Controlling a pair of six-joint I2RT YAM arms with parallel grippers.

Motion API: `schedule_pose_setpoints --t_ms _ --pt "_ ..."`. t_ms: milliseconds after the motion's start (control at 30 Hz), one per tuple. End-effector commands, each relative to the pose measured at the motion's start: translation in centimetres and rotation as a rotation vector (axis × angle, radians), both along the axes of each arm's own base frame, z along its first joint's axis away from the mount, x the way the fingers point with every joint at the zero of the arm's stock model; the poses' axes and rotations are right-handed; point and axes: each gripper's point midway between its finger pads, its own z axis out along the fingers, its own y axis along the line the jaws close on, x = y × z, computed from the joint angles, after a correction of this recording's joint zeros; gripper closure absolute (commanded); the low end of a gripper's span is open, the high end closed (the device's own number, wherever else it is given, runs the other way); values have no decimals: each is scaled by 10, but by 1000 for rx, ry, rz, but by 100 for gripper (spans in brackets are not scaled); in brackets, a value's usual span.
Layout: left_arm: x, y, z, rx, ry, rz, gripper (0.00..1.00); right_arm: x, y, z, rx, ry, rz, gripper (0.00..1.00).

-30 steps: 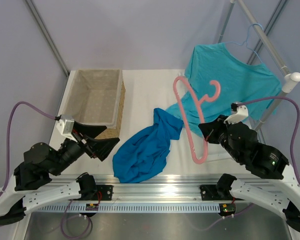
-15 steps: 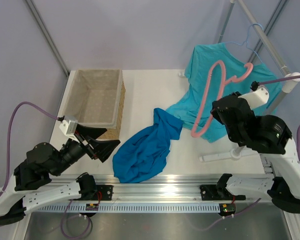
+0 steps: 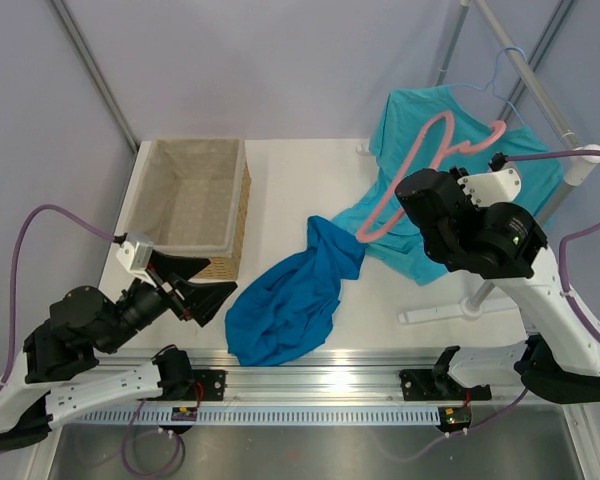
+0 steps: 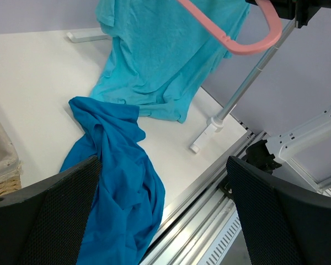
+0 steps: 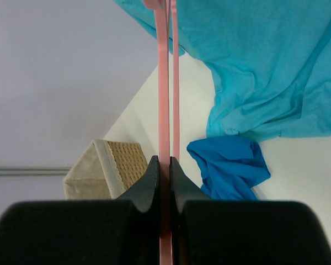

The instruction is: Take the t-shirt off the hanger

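The right gripper (image 5: 164,168) was clamped on the pink hanger (image 5: 163,83), held bare, its long axis running 1 to 7 o'clock. The royal-blue t-shirt (image 3: 285,305) lay crumpled on the desk (image 3: 300,180), at 3 o'clock from the nearer, wide-open, empty left gripper (image 3: 195,285).

The t-shirt (image 3: 285,300) is deep blue and soft. It lies crumpled in a long heap on the white desk (image 3: 310,180), in the lower middle of the top view. It is off the hanger (image 3: 417,143). The hanger is thick, pink and bare. It is tilted up in the air at the upper right, well apart from the t-shirt. The right hand (image 5: 164,165) pinches its bar.
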Motion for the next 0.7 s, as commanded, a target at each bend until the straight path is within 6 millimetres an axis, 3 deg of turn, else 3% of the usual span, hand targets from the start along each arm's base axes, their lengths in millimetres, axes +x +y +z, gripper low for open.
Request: schedule_pose_setpoints --t_ms 0,200,300,567,667 --pt "-1 13 15 -49 -21 26 1 -18 -54 -10 -251 48 -123 100" --pt "-1 20 12 -35 -25 37 1 -10 -65 2 -431 26 -158 100" --pt "1 21 9 -23 -29 48 1 -7 -59 6 -478 52 -123 100" --pt "2 20 6 -13 -23 57 1 -7 -48 -2 -452 91 -73 100" --pt "3 19 0 -15 -5 63 1 -12 -47 -18 -441 132 -49 100"
